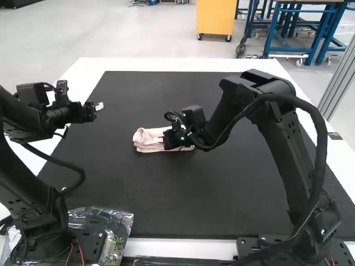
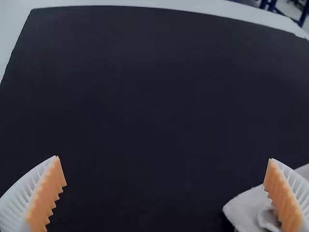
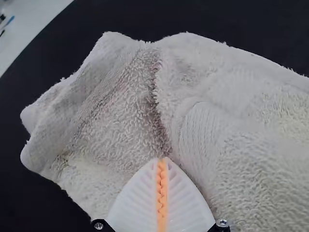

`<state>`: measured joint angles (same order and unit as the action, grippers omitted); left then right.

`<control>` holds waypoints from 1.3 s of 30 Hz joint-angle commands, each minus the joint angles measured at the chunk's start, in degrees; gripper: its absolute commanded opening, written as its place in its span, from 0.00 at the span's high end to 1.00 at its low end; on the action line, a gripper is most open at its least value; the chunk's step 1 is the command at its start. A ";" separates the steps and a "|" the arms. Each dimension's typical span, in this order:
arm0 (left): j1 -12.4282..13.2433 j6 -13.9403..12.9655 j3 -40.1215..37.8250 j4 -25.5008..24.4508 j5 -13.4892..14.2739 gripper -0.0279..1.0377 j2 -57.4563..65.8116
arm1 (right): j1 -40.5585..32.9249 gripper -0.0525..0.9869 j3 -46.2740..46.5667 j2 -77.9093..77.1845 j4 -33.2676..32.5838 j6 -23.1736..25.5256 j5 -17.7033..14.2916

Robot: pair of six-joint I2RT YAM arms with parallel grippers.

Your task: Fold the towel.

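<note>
The pale pink towel (image 1: 148,141) lies as a small folded, uneven bundle near the middle of the black mat. My right gripper (image 1: 171,139) is over its right part in the high view. In the right wrist view that gripper (image 3: 163,159) is shut, pads pressed together, tips at a crease in the towel (image 3: 106,116); no cloth can be made out between them. My left gripper (image 1: 100,106) is held above the mat's left edge. Its fingers stand wide apart in the left wrist view, the gripper (image 2: 164,158) open, with a towel corner (image 2: 246,210) partly behind one finger.
The black mat (image 1: 183,205) covers most of the white table (image 1: 183,65). Clear plastic packaging (image 1: 119,224) lies beside the left arm's base. The right arm bends across the mat's right half.
</note>
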<state>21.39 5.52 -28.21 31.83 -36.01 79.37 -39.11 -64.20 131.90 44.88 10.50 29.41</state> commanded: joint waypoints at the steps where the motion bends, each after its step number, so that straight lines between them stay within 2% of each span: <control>1: -1.52 4.41 -2.12 -0.11 -0.29 0.06 -3.79 | 2.37 0.97 -0.83 -9.99 -0.85 2.59 0.21; 5: -5.04 7.49 -5.54 -2.39 1.20 0.06 -8.45 | 6.51 0.96 -1.63 -22.38 -5.60 3.65 0.12; 7: -7.50 8.46 -7.48 -3.71 3.14 0.06 -10.82 | 8.79 0.77 -1.71 -28.71 -8.06 3.82 -0.40; 11: -12.77 9.42 -11.43 -7.40 7.18 0.06 -15.74 | 13.36 0.23 -1.01 -41.46 -13.24 3.12 -4.89; 12: -13.92 9.42 -12.22 -8.28 8.06 0.06 -17.06 | 14.59 0.13 -0.31 -44.62 -14.30 2.77 -5.33; 13: -15.15 9.42 -13.01 -9.25 9.03 0.06 -18.47 | 15.73 0.07 0.31 -47.70 -14.91 2.07 -6.56; 17: -19.28 9.33 -15.04 -11.53 11.75 0.06 -25.06 | 20.92 0.07 4.09 -61.58 -17.20 0.57 -9.19; 21: -21.47 9.25 -15.12 -12.50 15.97 0.06 -34.02 | 25.84 0.07 8.92 -76.61 -19.04 0.13 -11.13; 23: -21.47 9.25 -14.68 -13.38 18.26 0.06 -38.42 | 28.04 0.07 10.94 -83.64 -20.89 0.13 -11.22; 25: -21.47 9.33 -14.42 -15.66 19.31 0.06 -42.72 | 29.97 0.07 12.61 -90.24 -23.17 0.13 -11.48; 28: -21.47 9.33 -13.28 -18.21 20.98 0.06 -49.75 | 32.96 0.07 15.16 -100.52 -26.87 -0.04 -14.64; 32: -21.47 9.33 -10.90 -18.91 23.27 0.06 -61.09 | 36.30 0.07 18.33 -115.46 -29.68 -0.31 -18.69; 37: -21.47 9.33 -8.80 -22.78 25.29 0.06 -75.59 | 39.46 0.07 20.52 -130.67 -35.13 -1.19 -20.80; 39: -21.39 9.33 -8.71 -24.80 25.90 0.06 -79.81 | 39.90 0.07 19.91 -132.07 -39.79 -3.03 -21.32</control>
<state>0.10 14.46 -37.30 8.27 -12.71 3.77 -0.32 -44.38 0.84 7.77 9.80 10.61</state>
